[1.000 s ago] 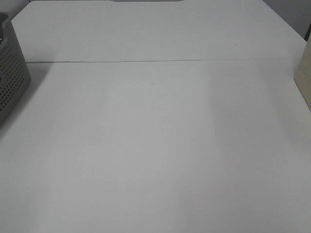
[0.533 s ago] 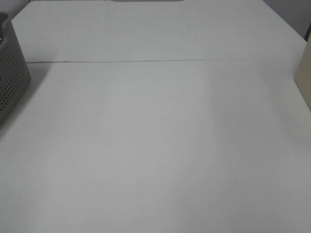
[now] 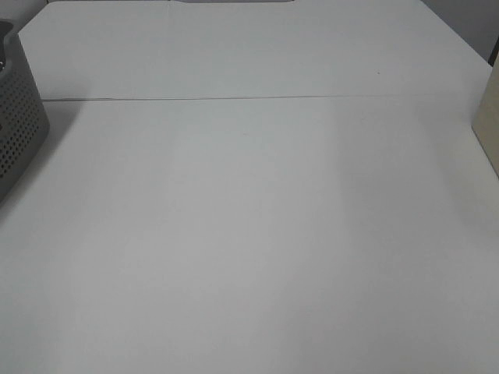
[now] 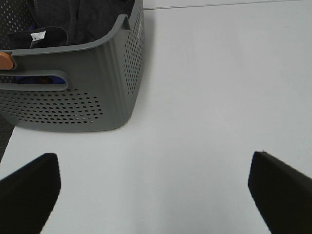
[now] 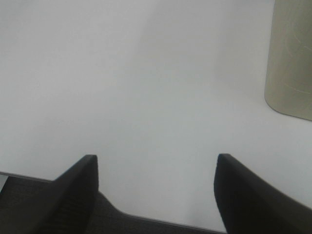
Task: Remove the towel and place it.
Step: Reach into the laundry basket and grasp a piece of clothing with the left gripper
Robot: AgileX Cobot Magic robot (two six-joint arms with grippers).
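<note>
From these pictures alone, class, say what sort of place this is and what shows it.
Probably a robot test bench staged for laundry handling: a wide white table, a grey perforated plastic basket at its left edge, and a dark towel bunched inside it.

Left hand (image 4: pixel 153 163) and right hand (image 5: pixel 157 161) have black fingers (image 4: pixel 29 187).

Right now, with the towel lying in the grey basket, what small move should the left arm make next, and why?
Probably ease the left gripper forward over the near rim of the basket, toward the towel. Its jaws stand wide open and empty above the bare table, short of the basket, and the dark towel lies bunched inside, out of reach from here.
</note>
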